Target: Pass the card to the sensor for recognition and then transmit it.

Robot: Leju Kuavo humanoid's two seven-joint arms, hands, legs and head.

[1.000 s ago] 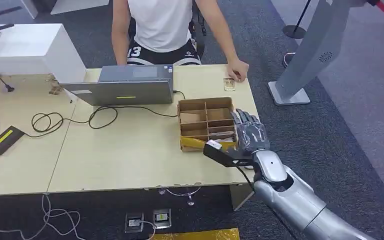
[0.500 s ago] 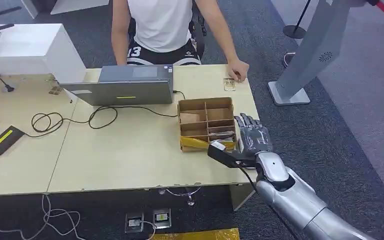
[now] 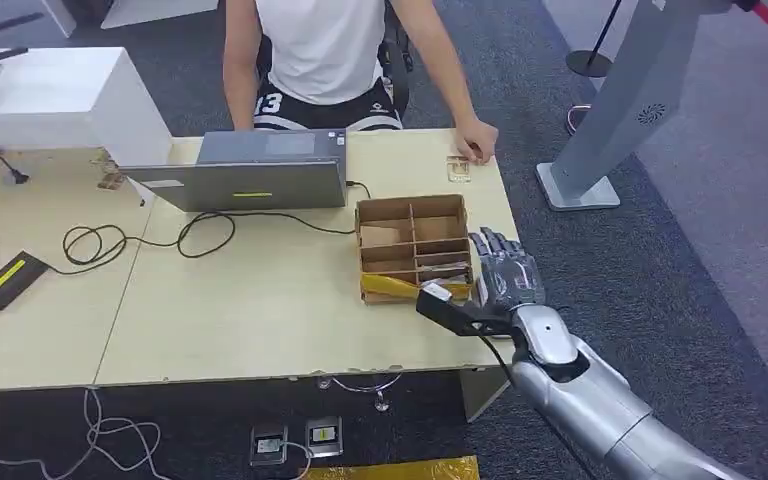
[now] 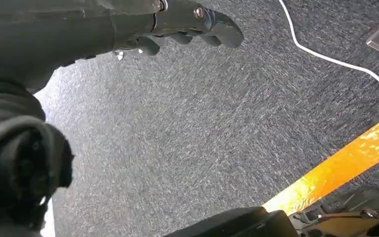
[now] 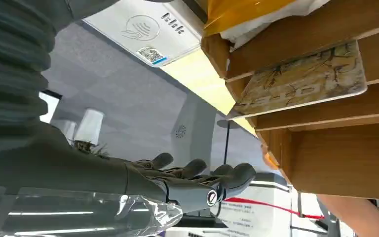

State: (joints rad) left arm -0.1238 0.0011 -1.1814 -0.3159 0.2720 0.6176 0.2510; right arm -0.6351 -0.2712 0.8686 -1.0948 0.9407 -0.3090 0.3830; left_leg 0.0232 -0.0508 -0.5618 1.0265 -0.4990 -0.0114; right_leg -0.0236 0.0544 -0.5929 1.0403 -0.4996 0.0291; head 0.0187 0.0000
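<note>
A cardboard divider box (image 3: 412,244) stands on the wooden table (image 3: 260,300), and a patterned card (image 5: 303,81) leans upright in one of its near compartments. A white card sensor (image 5: 143,27) with a wave symbol sits close to the box's corner, beside a yellow pouch (image 3: 392,286). My right hand (image 3: 505,272) hovers at the box's right side, fingers spread and empty, apart from the card. My left hand (image 4: 177,27) hangs over the dark carpet with nothing in it.
A person sits across the table, one hand (image 3: 477,139) resting beside a small card (image 3: 458,168). A laptop (image 3: 245,170) and trailing cables (image 3: 150,238) occupy the table's middle and left. A grey stand (image 3: 610,120) rises on the carpet to the right.
My right hand has drifted slightly right and back toward the table's near edge, still empty. The card and box have not moved.
</note>
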